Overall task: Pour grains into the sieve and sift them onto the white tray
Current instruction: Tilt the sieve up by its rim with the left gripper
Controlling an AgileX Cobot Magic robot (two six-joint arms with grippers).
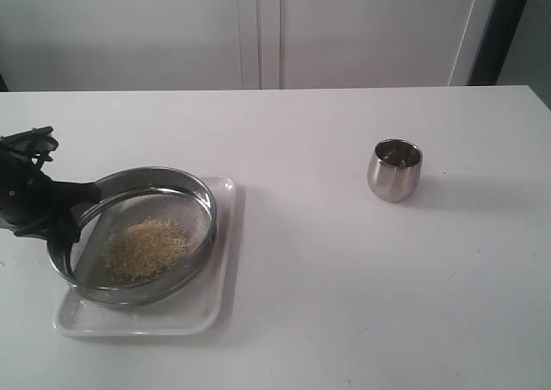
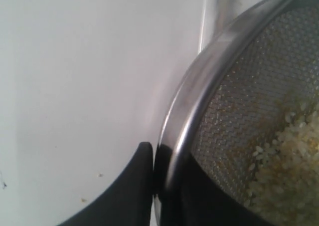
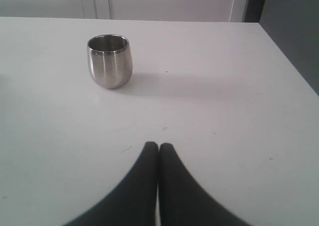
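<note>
Your left end effector [image 2: 164,186] is clamped on the left rim of the wide round steel mesh sieve [image 1: 159,173], which tilts over the flat white rectangular tray [image 1: 225,235] at the table's [image 1: 344,278] near left. Yellow-beige grains [image 1: 145,248] lie heaped on its mesh. Your right end effector [image 3: 158,151] is fully closed and empty, with the small rounded steel cup [image 1: 394,170] standing apart from it.

Steel cup [image 1: 395,173] upright on white table [image 1: 344,304], right side; pale panels [image 1: 258,28] behind.

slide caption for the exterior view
Left gripper holds the sieve, grains heaped on its mesh, tilted over the white tray; the steel cup stands apart on the table.
</note>
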